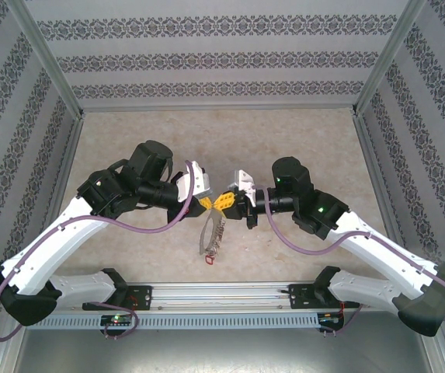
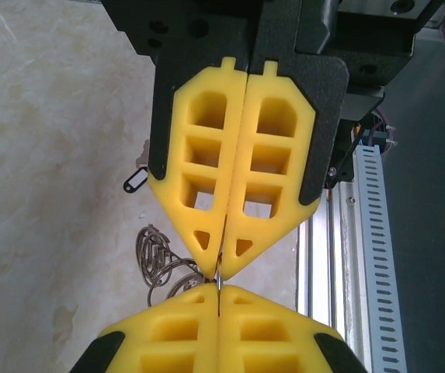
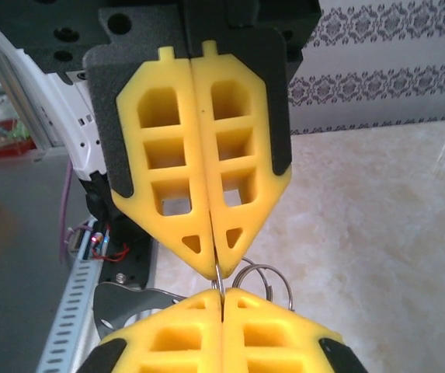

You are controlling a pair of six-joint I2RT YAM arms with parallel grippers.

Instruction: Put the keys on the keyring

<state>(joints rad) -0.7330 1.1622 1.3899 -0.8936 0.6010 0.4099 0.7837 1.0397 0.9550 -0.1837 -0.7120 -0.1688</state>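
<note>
Left fingers (image 2: 168, 332) and right fingers (image 3: 272, 336) — tip to tip — both pinch the keyring (image 1: 214, 233).

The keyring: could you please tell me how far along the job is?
Done: the keyring is picked up. In hand: left gripper and right gripper are both shut on its wire. Left: the black-tagged key lies on the table, apparently not threaded yet.

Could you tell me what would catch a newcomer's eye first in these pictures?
The two yellow-padded grippers meet tip to tip over the middle of the table. The left gripper and right gripper are both shut on the thin wire of the keyring, whose keys and red tag spread toward the near edge. In the left wrist view, a small key with a black tag lies apart on the table.
</note>
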